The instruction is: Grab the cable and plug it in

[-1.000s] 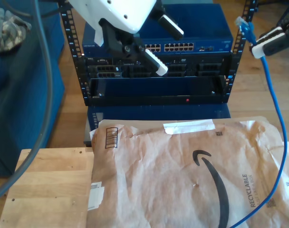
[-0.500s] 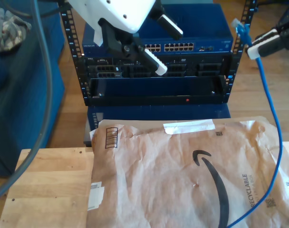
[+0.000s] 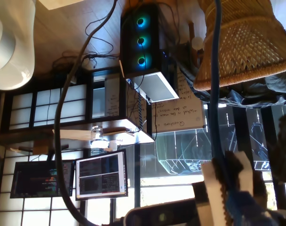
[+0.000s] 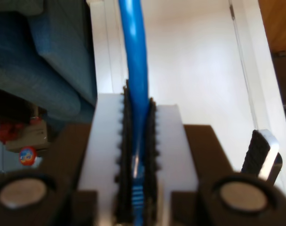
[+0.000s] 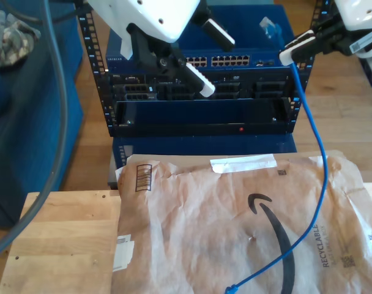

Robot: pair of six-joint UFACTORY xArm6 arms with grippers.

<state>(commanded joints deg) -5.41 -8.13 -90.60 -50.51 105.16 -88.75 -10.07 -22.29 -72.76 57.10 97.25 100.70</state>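
The rack (image 5: 204, 116) faces me. The cable (image 5: 314, 153) trails slack over the envelope (image 5: 192, 226). My second gripper (image 5: 288, 55) is clamped on it just behind the plug (image 5: 268, 26), probably so the tip stays free to enter a socket (image 5: 229, 60) (my first gripper (image 5: 221, 66) stands open, empty).

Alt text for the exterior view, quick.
A white-padded hand at the exterior view's upper right pinches the blue cable before a blue network switch; its loose end trails across a brown paper mailer. Another hand hangs open.
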